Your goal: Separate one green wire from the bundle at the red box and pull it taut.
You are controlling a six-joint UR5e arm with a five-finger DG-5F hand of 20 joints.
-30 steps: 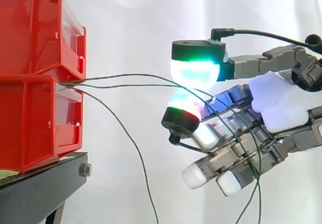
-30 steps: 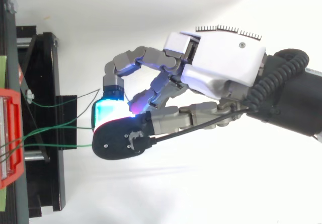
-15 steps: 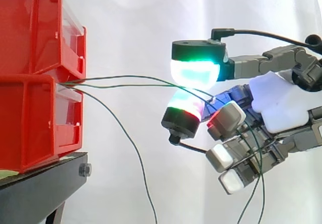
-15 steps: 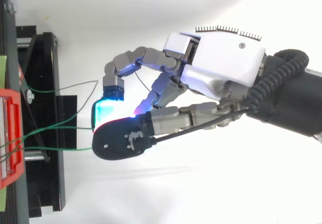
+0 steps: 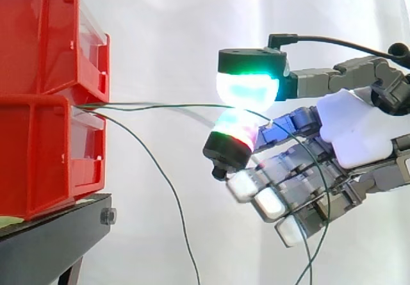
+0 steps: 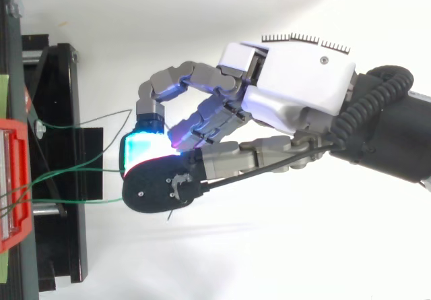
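Two red boxes (image 5: 45, 150) stand stacked at the left on a black stand (image 5: 51, 240). Thin green wires (image 5: 160, 104) leave the gap between the boxes and run nearly level to my hand (image 5: 352, 128). The hand is shut on a green wire, which is pinched between a green-cyan glowing pad (image 5: 246, 88) above and a red-green pad (image 5: 234, 131) below. Behind the pinch the wire trails over the other fingers and down. Another green wire (image 5: 160, 176) sags from the boxes toward the bottom. From above, the hand (image 6: 303, 87) sits right of the red box (image 6: 13, 178), with several wires (image 6: 81, 168) spanning the gap.
A white curtain backs the scene. In the top view the black stand (image 6: 60, 111) lies under the wires at the left, with open white floor around the hand. The arm enters from the right edge.
The lower fingers curled back, then stretched out leftward under the pinch. The pinching pads shifted slightly, and the level wires between box and hand look straighter.
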